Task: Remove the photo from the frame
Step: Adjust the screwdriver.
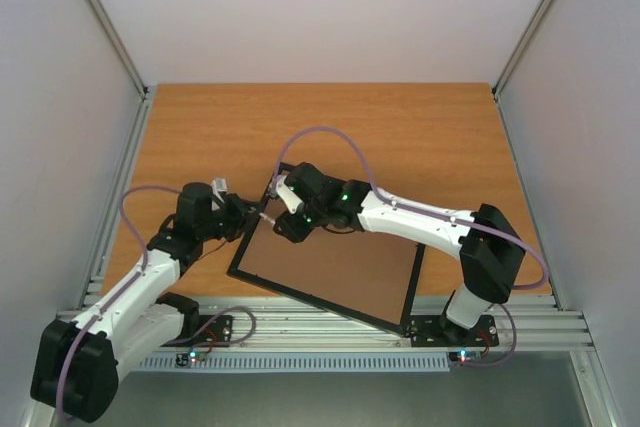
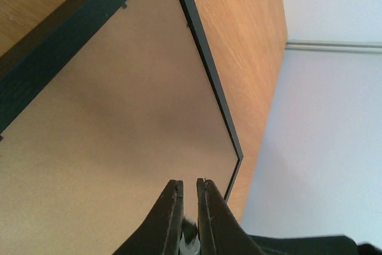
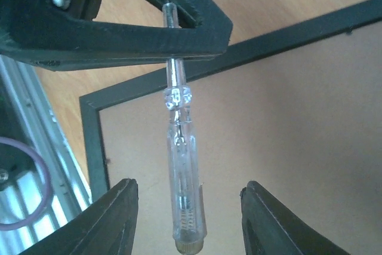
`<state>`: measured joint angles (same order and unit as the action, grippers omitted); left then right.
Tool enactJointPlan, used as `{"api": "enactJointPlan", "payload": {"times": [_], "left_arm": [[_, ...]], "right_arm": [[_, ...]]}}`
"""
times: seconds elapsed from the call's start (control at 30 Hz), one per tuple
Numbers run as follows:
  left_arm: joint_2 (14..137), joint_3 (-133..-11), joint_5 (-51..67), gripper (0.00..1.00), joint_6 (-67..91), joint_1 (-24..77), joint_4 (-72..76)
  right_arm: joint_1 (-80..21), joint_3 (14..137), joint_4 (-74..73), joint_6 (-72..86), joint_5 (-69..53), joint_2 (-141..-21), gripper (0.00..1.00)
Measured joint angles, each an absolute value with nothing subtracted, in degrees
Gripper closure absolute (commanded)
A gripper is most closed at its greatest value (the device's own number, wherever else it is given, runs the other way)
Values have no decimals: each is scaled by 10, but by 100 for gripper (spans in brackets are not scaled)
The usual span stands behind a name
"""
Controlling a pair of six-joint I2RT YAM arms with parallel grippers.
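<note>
The black frame [image 1: 238,265] lies face down on the table, its brown backing board [image 1: 335,267] up. The photo is hidden under the board. My left gripper [image 1: 252,215] is shut on the metal shaft of a clear-handled screwdriver [image 3: 184,165], over the middle of the frame's left edge. Its fingers [image 3: 119,28] show at the top of the right wrist view. My right gripper [image 3: 188,186] is open, one jaw on each side of the screwdriver's handle, not touching it. In the left wrist view my left gripper [image 2: 190,182] hangs over the board [image 2: 119,117], with the frame's rim [image 2: 206,58] beyond.
The wooden table [image 1: 400,137] is bounded by white walls at the left, right and back. An aluminium rail [image 1: 330,322] runs along the near edge, just below the frame's near corner. Purple cables [image 1: 330,137] loop above both arms.
</note>
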<state>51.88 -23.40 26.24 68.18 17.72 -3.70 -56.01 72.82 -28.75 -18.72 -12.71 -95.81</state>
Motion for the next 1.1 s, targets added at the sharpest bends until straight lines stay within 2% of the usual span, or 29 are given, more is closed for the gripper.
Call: {"api": "enactJointPlan", "payload": {"times": [0.23,0.43,0.67,0.73,0.77,0.8,1.1], "left_arm": [[524,-245,246,100,700,177,-69],[529,-246,246,99,712,177,-73],[532,-246,246,99,722,177,-73],[536,-246,246,99,727,177,-73],[538,-246,246,98,728,177,-74],[539,-246,245,92,730,177,-75],[553,-269,196,65,680,177,-117]], "right_arm": [[-608,717,-254,-251,-14,-961,56],[-636,717,-227,-289,53,-988,66],[-647,717,-213,-322,96,-1011,83],[-650,717,-212,-330,105,-1016,93],[-652,717,-212,-333,110,-1018,98],[-652,717,-211,-334,117,-1020,99],[-632,722,-242,-383,120,-1022,99]]}}
